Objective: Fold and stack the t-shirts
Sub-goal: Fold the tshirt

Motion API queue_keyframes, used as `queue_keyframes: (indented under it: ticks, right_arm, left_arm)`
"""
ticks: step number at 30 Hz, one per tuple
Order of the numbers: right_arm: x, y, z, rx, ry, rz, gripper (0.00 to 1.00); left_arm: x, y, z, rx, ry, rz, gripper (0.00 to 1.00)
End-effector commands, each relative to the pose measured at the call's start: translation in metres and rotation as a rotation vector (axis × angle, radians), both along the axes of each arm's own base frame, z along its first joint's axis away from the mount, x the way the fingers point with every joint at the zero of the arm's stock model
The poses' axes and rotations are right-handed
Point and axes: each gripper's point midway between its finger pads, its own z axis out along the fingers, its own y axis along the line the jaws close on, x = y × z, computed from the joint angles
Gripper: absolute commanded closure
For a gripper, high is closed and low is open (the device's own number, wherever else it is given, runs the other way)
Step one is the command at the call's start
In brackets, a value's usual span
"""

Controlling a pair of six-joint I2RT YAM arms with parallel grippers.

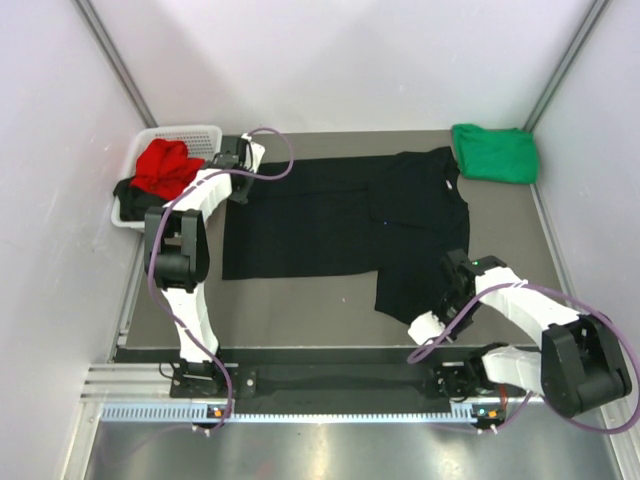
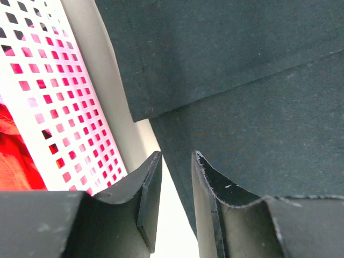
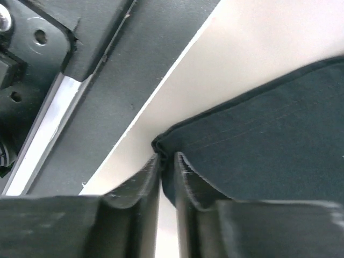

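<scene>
- The large black t-shirt (image 1: 320, 225) lies spread across the middle of the counter (image 1: 300, 310). Its right part is folded over onto itself, and a tiny blue mark (image 1: 385, 222) shows near the fold.
- The green t-shirt (image 1: 495, 153) sits folded at the far right corner of the counter, just beside the black shirt's far right edge.
- The red t-shirt (image 1: 165, 165) is bunched on top of a smaller black t-shirt (image 1: 135, 195). Both are in the white lattice basket (image 1: 190, 131) at the far left.
- The left hand (image 1: 232, 152) is at the far left corner of the large black shirt, next to the basket.
- In the left wrist view its fingers (image 2: 148, 199) stand partly apart with pale counter showing in the gap. The black cloth lies beyond and to the right of them, and nothing is between them.
- The right hand (image 1: 445, 330) is at the near right corner of the folded part.
- In the right wrist view its fingers (image 3: 193, 183) are almost together. The doubled corner of the shirt meets their tips and dark cloth shows in the slim gap, but it cannot be told whether the cloth is actually pinched.
</scene>
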Motion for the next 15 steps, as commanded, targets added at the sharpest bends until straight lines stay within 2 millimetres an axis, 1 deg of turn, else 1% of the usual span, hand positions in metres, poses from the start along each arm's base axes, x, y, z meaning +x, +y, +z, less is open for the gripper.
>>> queue_keyframes:
  ticks: [1,2,3,4,5,6,7,8,9,10,11,12,13,14,15]
  right_arm:
    - [0.001,-0.005,-0.005,-0.033,-0.005,0.003,0.86]
    - [0.001,-0.005,-0.004,-0.036,-0.003,-0.011,0.95]
    - [0.002,-0.005,-0.002,-0.039,-0.007,-0.028,0.99]
    - [0.006,-0.006,0.005,-0.040,-0.018,-0.057,1.00]
    - [0.008,-0.007,0.008,-0.040,-0.027,-0.074,1.00]
    - [0.011,-0.008,0.013,-0.034,-0.046,-0.094,1.00]
    - [0.019,-0.007,0.020,-0.027,-0.070,-0.115,1.00]
    - [0.023,-0.009,0.024,-0.025,-0.082,-0.162,1.00]
    - [0.029,-0.009,0.028,-0.017,-0.100,-0.192,1.00]
    - [0.037,-0.007,0.036,-0.005,-0.116,-0.254,1.00]
    - [0.045,-0.006,0.039,0.003,-0.134,-0.293,1.00]
    - [0.051,-0.006,0.042,0.007,-0.145,-0.330,1.00]
    - [0.061,-0.004,0.048,0.018,-0.164,-0.365,1.00]
    - [0.067,-0.002,0.050,0.026,-0.166,-0.431,1.00]
    - [0.071,-0.001,0.052,0.030,-0.167,-0.454,1.00]
  left_arm:
    - [0.006,0.005,0.020,0.029,-0.064,-0.003,0.66]
    - [0.004,0.006,0.020,0.034,-0.060,-0.007,0.66]
    - [-0.003,0.006,0.024,0.032,-0.048,-0.028,0.66]
    - [-0.011,0.007,0.021,0.029,-0.023,-0.041,0.66]
    - [-0.017,0.007,0.021,0.027,-0.002,-0.055,0.66]
    - [-0.031,0.001,0.023,-0.010,0.034,-0.099,0.66]
    - [-0.045,-0.001,0.016,-0.032,0.083,-0.126,0.66]
    - [-0.055,-0.002,0.013,-0.049,0.121,-0.142,0.64]
    - [-0.068,-0.002,0.007,-0.051,0.173,-0.154,0.60]
    - [-0.087,-0.002,-0.001,-0.062,0.252,-0.161,0.60]
    - [-0.097,-0.005,-0.006,-0.093,0.294,-0.172,0.63]
    - [-0.103,-0.004,-0.010,-0.102,0.316,-0.167,0.64]
    - [-0.110,-0.002,-0.016,-0.109,0.338,-0.161,0.65]
    - [-0.112,0.002,-0.019,-0.112,0.341,-0.152,0.66]
    - [-0.115,0.003,-0.022,-0.112,0.349,-0.162,0.67]
